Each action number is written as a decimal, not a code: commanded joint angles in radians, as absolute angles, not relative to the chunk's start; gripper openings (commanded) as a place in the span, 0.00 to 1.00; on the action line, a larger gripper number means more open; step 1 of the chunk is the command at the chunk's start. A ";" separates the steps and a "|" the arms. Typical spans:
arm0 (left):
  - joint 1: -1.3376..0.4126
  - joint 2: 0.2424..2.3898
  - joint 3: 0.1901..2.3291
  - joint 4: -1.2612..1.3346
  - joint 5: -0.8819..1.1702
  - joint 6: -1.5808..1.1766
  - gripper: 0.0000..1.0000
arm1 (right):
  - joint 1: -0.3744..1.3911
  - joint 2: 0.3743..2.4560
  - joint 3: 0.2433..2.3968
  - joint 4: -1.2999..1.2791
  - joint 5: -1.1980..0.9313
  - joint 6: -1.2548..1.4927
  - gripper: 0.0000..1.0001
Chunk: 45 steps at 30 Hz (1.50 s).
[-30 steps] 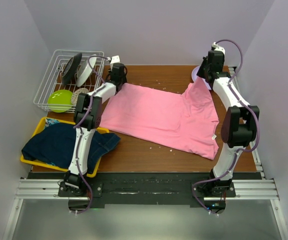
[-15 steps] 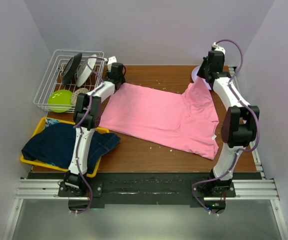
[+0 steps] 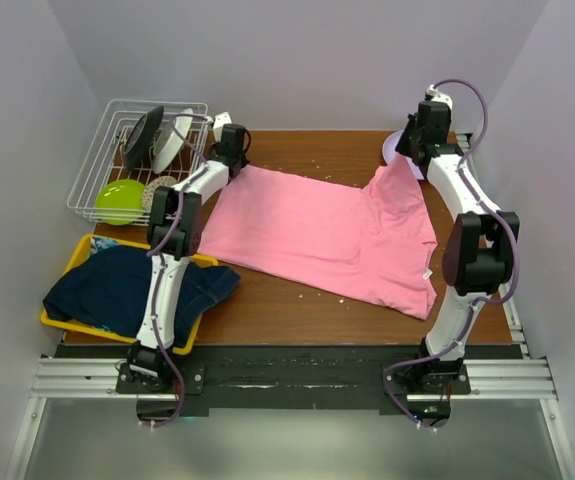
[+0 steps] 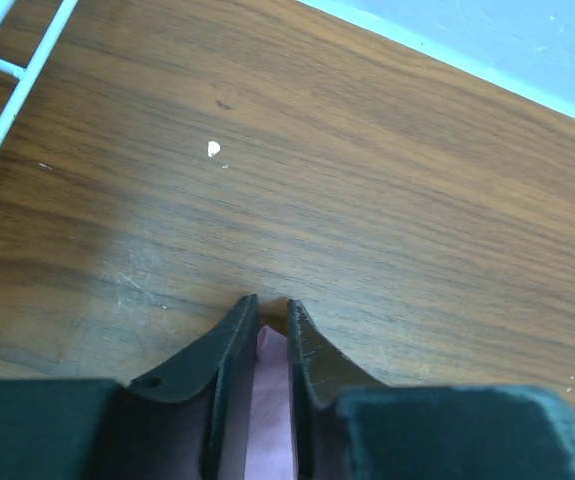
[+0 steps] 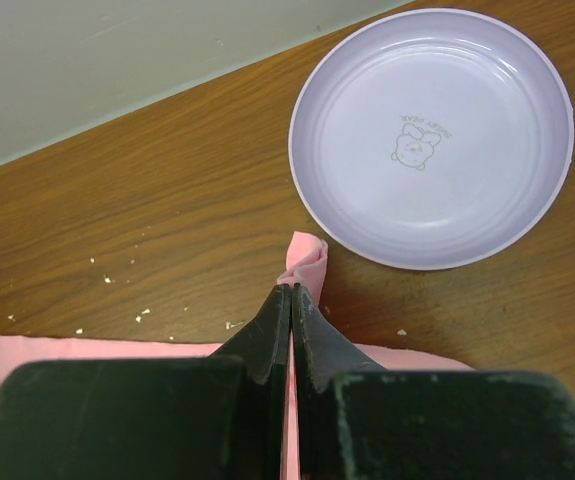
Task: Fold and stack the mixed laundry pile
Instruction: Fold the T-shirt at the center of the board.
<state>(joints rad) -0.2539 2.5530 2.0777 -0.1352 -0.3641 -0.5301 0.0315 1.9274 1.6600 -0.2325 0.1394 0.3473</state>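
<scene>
The large pink T-shirt [image 3: 327,230] lies spread flat across the middle of the brown table. My left gripper [image 3: 235,155] is at its far left corner. In the left wrist view the gripper [image 4: 267,305] has its jaws close together with pink cloth [image 4: 270,400] filling the narrow gap. My right gripper [image 3: 410,158] holds the far right corner slightly raised. In the right wrist view it [image 5: 293,288] is shut tight on the cloth, and a pink tip [image 5: 305,258] sticks out past it. The dark blue denim jacket [image 3: 127,285] lies at the near left, with a bit of turquoise cloth [image 3: 104,243] behind it. The grey garment is out of view.
The jacket sits in a yellow tray [image 3: 75,258]. A lilac plate [image 5: 432,135] lies just beyond my right gripper, also in the top view [image 3: 391,150]. A white wire basket [image 3: 102,160] at the far left holds a green bowl [image 3: 119,200] and dishes. White crumbs dot the table.
My left gripper has barely moved. The right gripper and the shirt look almost unchanged.
</scene>
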 commanded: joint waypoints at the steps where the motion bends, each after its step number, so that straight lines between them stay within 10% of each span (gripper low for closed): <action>1: -0.244 2.562 2.100 -0.137 -0.331 -0.545 0.13 | 0.026 1.845 1.672 -0.241 0.166 0.353 0.00; 7: -0.242 2.502 2.023 -0.034 -0.301 -0.525 0.00 | 0.021 1.819 1.643 -0.268 0.222 0.365 0.00; 45: -0.212 2.091 1.539 0.173 -0.390 -0.558 0.00 | -0.060 1.243 0.962 -0.581 0.427 0.696 0.00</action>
<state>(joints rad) -0.2279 2.1899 1.5642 0.1474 -0.3248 -0.5400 -0.0475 1.3033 0.9989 -0.5632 0.4271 0.6495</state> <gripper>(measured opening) 0.016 0.008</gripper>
